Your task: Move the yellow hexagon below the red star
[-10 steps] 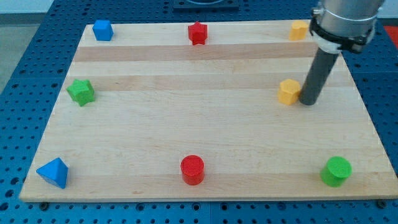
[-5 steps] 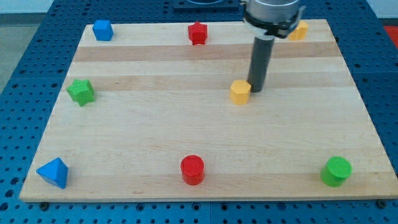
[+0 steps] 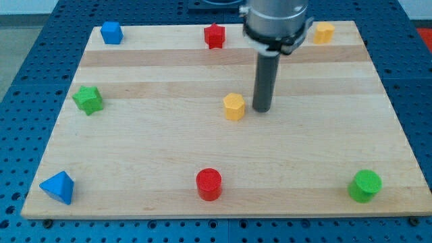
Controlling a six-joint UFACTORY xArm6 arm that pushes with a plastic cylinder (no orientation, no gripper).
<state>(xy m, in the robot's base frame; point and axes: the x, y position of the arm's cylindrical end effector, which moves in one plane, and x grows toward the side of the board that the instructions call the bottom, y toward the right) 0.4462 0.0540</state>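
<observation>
The yellow hexagon [image 3: 233, 106] sits near the middle of the wooden board [image 3: 135, 148]. The red star [image 3: 214, 35] is at the board's top edge, above the hexagon and slightly to its left. My tip [image 3: 262, 109] is just to the right of the yellow hexagon, with a small gap between them. The dark rod rises from the tip to the arm's body at the view's top.
A blue block [image 3: 111, 32] is at top left, a second yellow block [image 3: 324, 32] at top right. A green star [image 3: 88, 99] is at left, a blue pyramid [image 3: 58, 187] at bottom left. A red cylinder [image 3: 208, 183] is at bottom middle, a green cylinder [image 3: 365, 185] at bottom right.
My tip has moved left across the board, pushing the yellow hexagon from the right side toward the middle. The other blocks have not moved.
</observation>
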